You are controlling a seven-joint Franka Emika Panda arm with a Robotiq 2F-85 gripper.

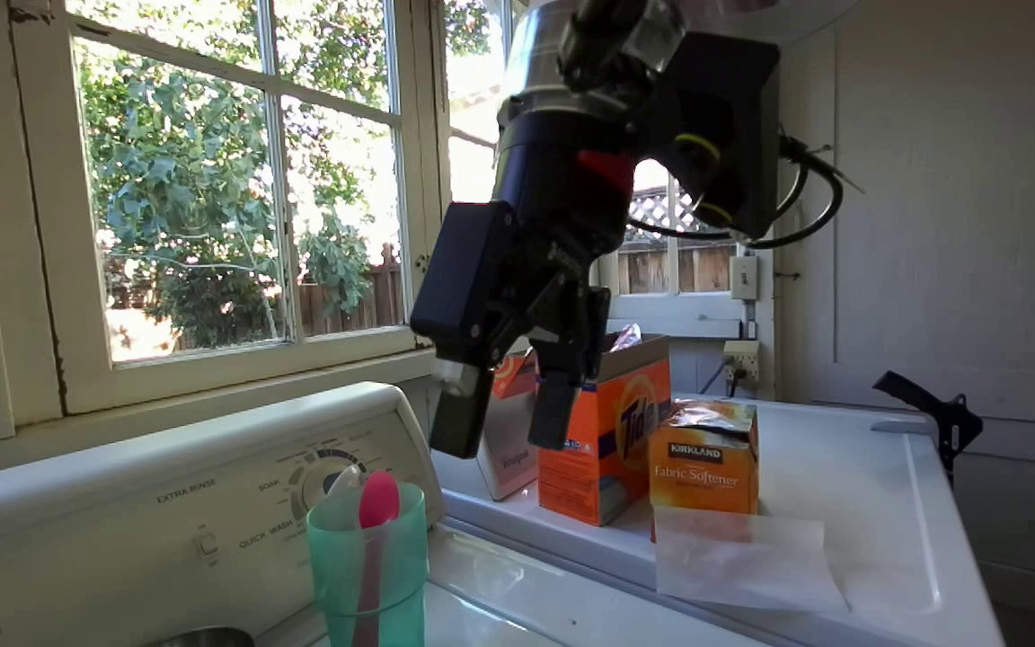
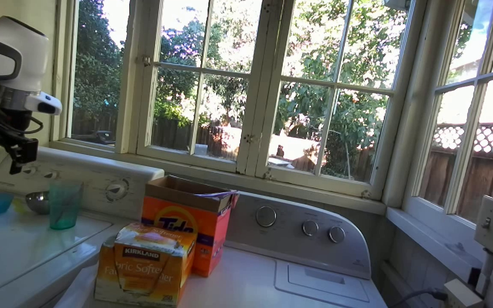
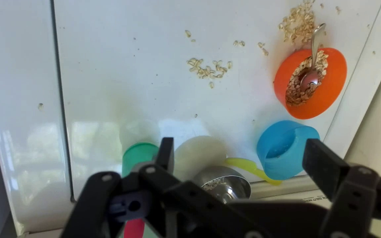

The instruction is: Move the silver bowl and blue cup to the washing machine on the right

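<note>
Both silver bowl [image 2: 37, 202], blue cup [image 2: 64, 211] on same machine [image 2: 19, 248], splayed hand [image 1: 507, 429] above

Left machine top [image 2: 24, 248]: blue cup [image 2: 64, 209], silver bowl [image 2: 37, 203], blue bowl [image 3: 286, 152], orange bowl [image 3: 332, 84], loose oats [image 3: 207, 71]. Right, washing machine [image 2: 246, 282]: Tide box [image 2: 208, 239], softener box [image 2: 144, 269], white sheet [image 1: 742, 562].
</note>
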